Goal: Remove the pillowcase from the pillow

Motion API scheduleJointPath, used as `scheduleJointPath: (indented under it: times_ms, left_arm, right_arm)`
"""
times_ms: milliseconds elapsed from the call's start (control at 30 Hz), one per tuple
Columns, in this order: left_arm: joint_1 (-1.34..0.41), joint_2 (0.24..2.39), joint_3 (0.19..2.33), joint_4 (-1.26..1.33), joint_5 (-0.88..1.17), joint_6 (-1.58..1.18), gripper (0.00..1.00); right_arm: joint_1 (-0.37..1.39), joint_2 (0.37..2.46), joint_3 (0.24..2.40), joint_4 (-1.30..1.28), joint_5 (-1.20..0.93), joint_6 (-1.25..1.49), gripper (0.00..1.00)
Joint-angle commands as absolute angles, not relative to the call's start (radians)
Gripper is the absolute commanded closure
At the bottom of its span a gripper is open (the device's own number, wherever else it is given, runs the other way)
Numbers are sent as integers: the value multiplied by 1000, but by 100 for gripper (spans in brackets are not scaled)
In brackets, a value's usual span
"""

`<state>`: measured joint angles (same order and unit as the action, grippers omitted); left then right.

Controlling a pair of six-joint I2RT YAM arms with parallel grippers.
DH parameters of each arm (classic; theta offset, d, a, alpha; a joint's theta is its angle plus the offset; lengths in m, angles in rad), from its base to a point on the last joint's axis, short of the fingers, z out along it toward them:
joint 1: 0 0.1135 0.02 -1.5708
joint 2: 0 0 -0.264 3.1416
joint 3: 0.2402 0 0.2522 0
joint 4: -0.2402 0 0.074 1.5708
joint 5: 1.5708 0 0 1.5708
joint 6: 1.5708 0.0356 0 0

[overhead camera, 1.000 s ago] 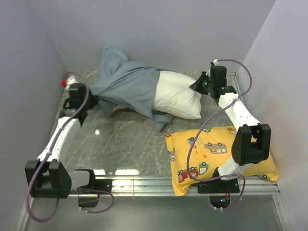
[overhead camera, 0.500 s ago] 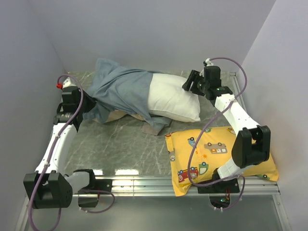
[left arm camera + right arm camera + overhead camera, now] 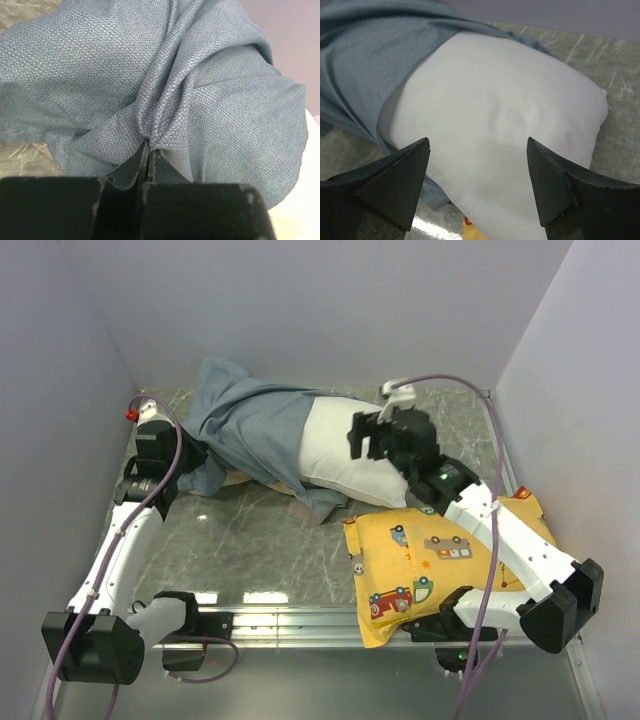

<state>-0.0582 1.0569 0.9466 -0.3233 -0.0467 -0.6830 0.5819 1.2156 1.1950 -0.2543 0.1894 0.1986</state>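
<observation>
The large plump white pillow [image 3: 350, 455] is seen lying across the far part of the grey marbled table [image 3: 250, 540], its long axis running left to right. Its left half is covered by the soft blue-grey cloth pillowcase [image 3: 255, 425], and its right end is bare. The cover is judged to come off leftwards along that axis, so the pull falls to the left gripper [image 3: 188, 455], which is placed at the pillow's covered left end, while the right gripper [image 3: 365, 440] is held over the bare right end. In the left wrist view a bunched fold of the pillowcase [image 3: 210, 90] is shown pinched between closed fingers, a grip hidden from above. In the right wrist view the jaws are shown spread wide with the bare pillow [image 3: 495, 100] beneath them; whether it is touched cannot be told. A yellow vehicle-print pillow [image 3: 440, 550] is seen just beside the white pillow's right end, on the near side.
</observation>
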Motion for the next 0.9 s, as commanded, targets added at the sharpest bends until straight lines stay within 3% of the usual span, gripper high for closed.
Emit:
scheduleJointPath:
  times_ms: [0,67,467,533,600,667,867]
  left_arm:
    - [-67,1022,965,-284,-61,-658,99]
    - [-67,1020,963,-284,-60,-652,100]
    - [-67,1022,971,-287,-52,-632,100]
    - [-69,1019,974,-288,-52,-627,100]
    - [-71,1011,989,-301,-61,-624,100]
    - [-72,1003,1011,-310,-71,-614,99]
    - [-81,957,1145,-360,-133,-575,100]
  right_arm:
    - [719,1233,1135,-241,349,72,15]
    - [794,1288,1120,-233,396,55,13]
    - [871,1503,1089,-241,642,38,13]
    - [868,1554,1126,-253,690,40,24]
    - [870,1583,1198,-301,744,40,69]
    - [870,1588,1248,-340,749,35,100]
    - [862,1428,1468,-433,576,-28,100]
